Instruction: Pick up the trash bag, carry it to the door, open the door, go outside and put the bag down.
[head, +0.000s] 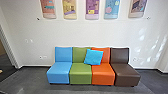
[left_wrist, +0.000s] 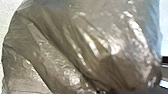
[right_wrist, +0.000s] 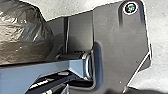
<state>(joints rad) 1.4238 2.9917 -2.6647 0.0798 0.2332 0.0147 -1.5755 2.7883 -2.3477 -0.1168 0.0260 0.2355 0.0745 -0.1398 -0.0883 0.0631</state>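
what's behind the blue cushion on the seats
Around the blue cushion, the green backrest and orange backrest show. The cushion covers much of where they meet, so anything tucked right behind it cannot be seen.

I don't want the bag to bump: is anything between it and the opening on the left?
Nothing visible stands between the bag and the opening. The four seats are straight ahead by the wall, right of that way. I can't tell whether the opening leads outside.
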